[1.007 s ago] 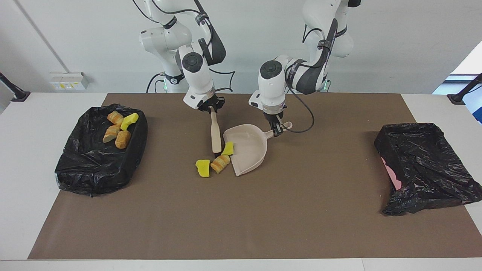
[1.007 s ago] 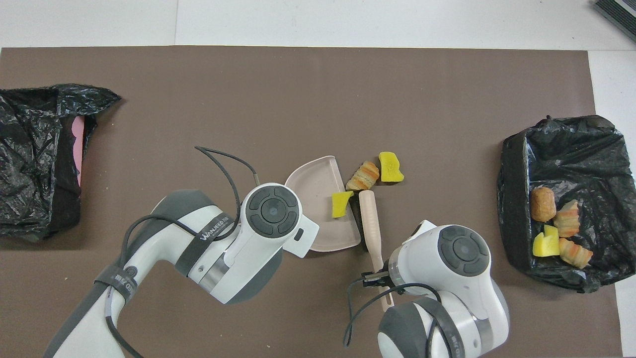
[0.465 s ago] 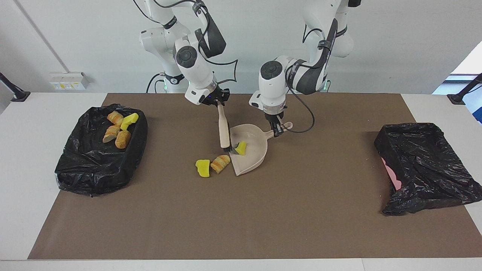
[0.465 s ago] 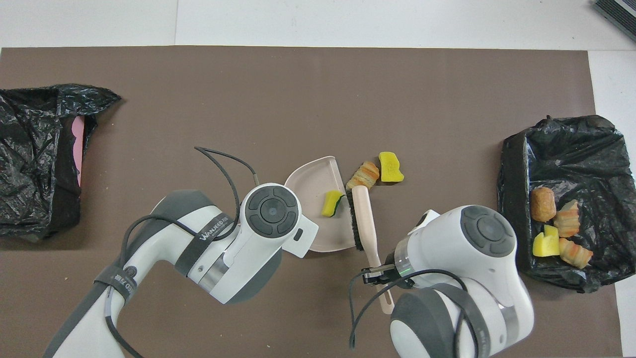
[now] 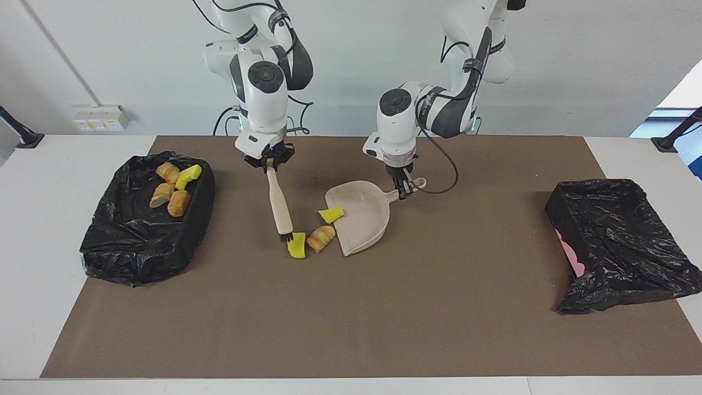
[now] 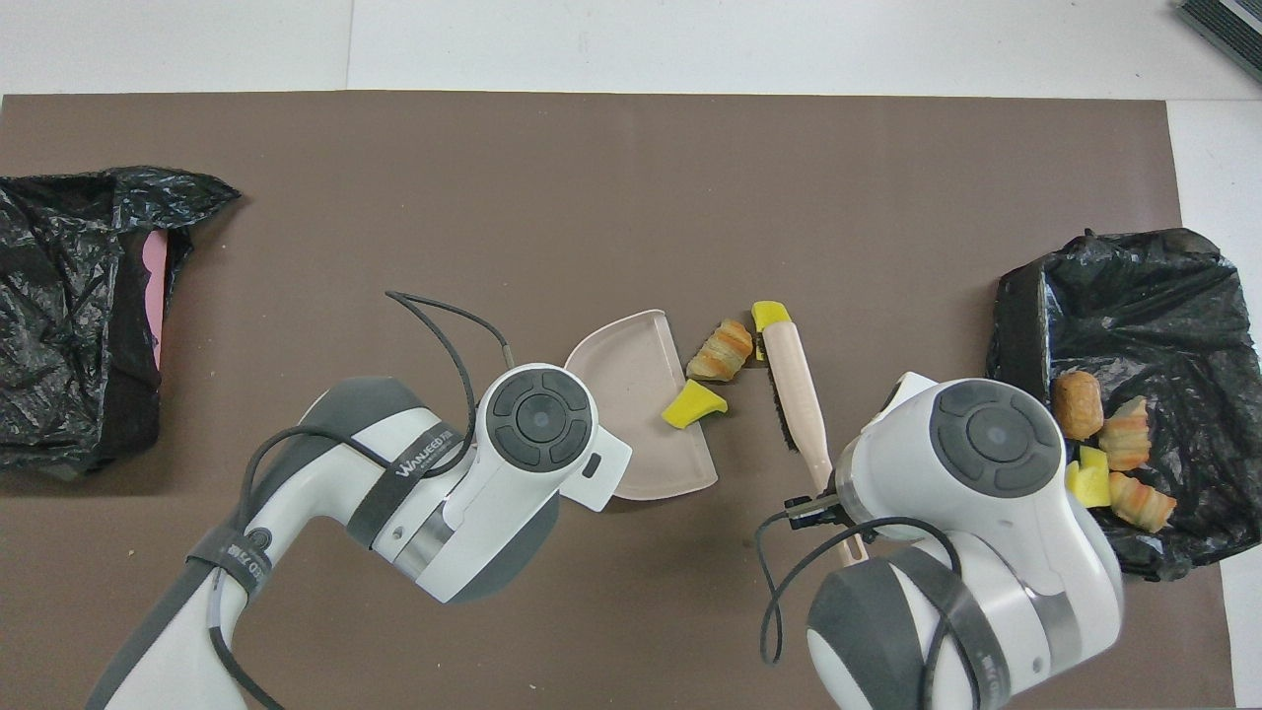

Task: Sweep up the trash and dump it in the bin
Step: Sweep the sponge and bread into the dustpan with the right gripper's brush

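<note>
The sweeping step is in hand. The dustpan (image 5: 359,216) is steadied mid-table by its handle, pinched in the left gripper (image 5: 405,190) jaws. The brush (image 5: 281,207) is clamped in the right gripper (image 5: 270,166) jaws, its bristles set beside the yellow chunk (image 5: 297,246). A stroke toward the dustpan mouth is called for, carrying the striped chunk (image 5: 321,238) along too.

Word "WANJEED" partly legible on strap around left arm (image 6: 419,463), no other readable text

Smooth beige plastic dustpan (image 5: 362,216) and brush (image 5: 279,204); porous sponge chunks (image 5: 321,238); crinkled glossy black plastic bin liners (image 5: 137,236); matt brown table mat (image 5: 351,318).
</note>
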Robot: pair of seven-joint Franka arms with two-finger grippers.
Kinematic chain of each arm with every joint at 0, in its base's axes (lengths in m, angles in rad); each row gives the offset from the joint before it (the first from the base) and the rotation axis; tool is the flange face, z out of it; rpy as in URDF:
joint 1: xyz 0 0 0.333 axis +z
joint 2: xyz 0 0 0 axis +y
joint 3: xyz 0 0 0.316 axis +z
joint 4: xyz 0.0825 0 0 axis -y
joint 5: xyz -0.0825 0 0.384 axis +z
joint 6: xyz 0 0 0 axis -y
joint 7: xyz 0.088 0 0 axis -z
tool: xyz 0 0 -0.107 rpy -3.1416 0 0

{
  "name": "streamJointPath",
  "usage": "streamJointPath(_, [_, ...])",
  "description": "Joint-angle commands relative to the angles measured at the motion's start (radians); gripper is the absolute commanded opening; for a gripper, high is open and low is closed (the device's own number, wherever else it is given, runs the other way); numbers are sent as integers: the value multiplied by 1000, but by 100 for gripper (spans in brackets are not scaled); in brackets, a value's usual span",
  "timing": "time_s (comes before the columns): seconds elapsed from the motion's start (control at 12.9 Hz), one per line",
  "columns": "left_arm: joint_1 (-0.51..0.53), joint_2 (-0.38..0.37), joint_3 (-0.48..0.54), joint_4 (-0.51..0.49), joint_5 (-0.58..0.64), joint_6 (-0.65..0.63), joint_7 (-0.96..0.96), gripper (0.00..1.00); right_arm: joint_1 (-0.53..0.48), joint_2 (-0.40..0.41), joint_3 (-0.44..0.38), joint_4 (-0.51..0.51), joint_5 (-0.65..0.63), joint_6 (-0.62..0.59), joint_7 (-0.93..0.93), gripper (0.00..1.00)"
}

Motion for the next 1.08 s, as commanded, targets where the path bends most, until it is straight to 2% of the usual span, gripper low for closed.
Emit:
streamJointPath(0.0, [0, -36, 4, -46, 22, 24, 4, 0, -21, 123, 9, 72, -92, 61, -31, 0])
streamJointPath(0.23, [2, -36, 4, -48, 22, 24, 3, 0, 3, 186, 15, 57, -68, 116, 7, 0])
streamJointPath(0.31, [2, -36, 4, -48, 22, 24, 4, 0, 15, 184, 17, 55, -21, 115, 22, 0])
streamJointPath(0.46, [2, -36, 4, -48, 22, 24, 3, 0, 64, 180, 17, 47, 155, 119, 30, 0])
streamJointPath(0.77, [11, -36, 4, -48, 22, 26, 6, 0, 172, 155, 17, 34, 373, 119, 102, 0])
streamJointPath(1.01, [13, -36, 4, -54, 22, 26, 7, 0, 198, 148, 17, 35, 391, 99, 165, 0])
